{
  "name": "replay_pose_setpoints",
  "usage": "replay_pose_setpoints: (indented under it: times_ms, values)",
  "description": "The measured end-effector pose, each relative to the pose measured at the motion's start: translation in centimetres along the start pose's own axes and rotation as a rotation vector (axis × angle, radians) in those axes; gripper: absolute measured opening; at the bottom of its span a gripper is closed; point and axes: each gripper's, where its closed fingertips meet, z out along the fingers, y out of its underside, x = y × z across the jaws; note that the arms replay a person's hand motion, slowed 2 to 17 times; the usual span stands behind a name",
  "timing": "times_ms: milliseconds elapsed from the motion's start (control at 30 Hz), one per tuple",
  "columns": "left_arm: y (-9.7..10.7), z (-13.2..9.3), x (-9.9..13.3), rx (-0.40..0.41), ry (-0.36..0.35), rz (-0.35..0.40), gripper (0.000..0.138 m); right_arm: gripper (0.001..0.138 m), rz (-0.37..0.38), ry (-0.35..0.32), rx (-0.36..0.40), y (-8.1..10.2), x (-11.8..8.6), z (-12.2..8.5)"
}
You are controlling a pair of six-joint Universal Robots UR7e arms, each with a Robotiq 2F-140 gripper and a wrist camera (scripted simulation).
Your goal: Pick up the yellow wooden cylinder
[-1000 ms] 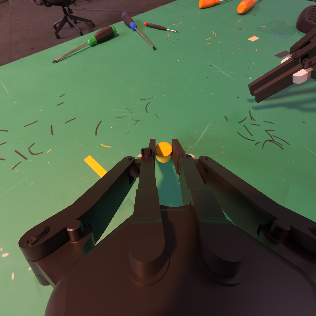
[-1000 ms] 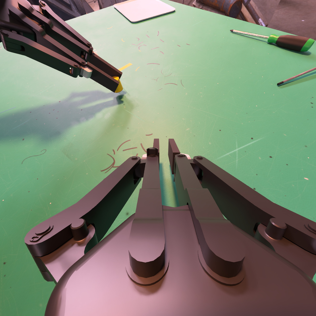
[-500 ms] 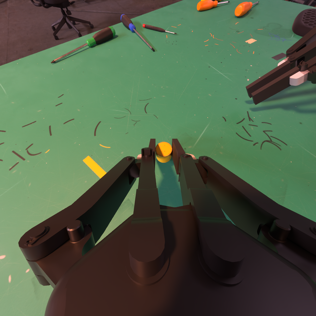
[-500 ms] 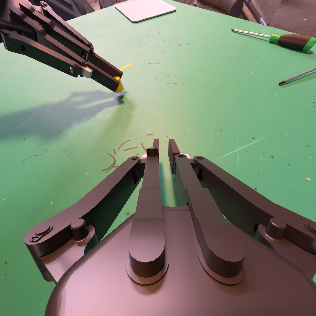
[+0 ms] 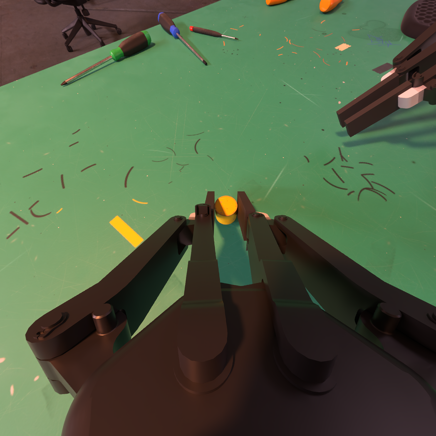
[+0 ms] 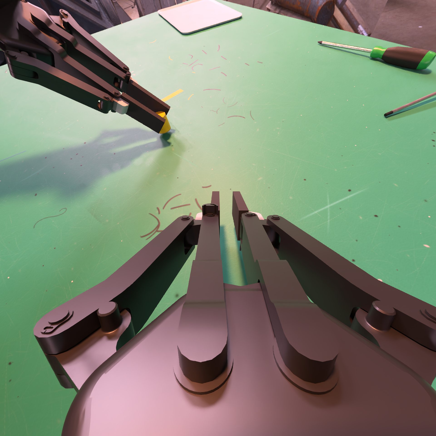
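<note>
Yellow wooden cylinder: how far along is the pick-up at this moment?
Done: the left tool is shut on the yellow wooden cylinder, one finger on each side. In hand: the lift; from the right wrist view its lower end looks just clear of the green table, though that is hard to tell. Left: raising it clearly. The right tool hangs empty.

The table [image 5: 212, 106] has a matt green top, scuffed with pale scratches and dark specks. The cylinder [image 5: 225, 208] is matt yellow with fine speckling. The left gripper [image 5: 225, 207] and right gripper [image 6: 225, 203] look like smooth dark metal with a dull sheen. The screwdriver [image 6: 398, 56] handle is glossy plastic, its shaft bright metal.
</note>
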Motion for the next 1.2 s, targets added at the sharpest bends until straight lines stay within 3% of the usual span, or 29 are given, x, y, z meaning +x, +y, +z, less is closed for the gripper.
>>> replay_pose_setpoints:
  times_ms: [800,1200]
  values:
    - [-1.2,-0.4,0.0,0.076,0.014,-0.029,0.026,0.015,-0.003,-0.025,0.009,-0.2,-0.8,0.1]
    - [-2.3,-0.8,1.1,0.138,0.064,-0.018,0.026,0.016,0.005,-0.038,0.014,-0.2,-1.1,0.1]
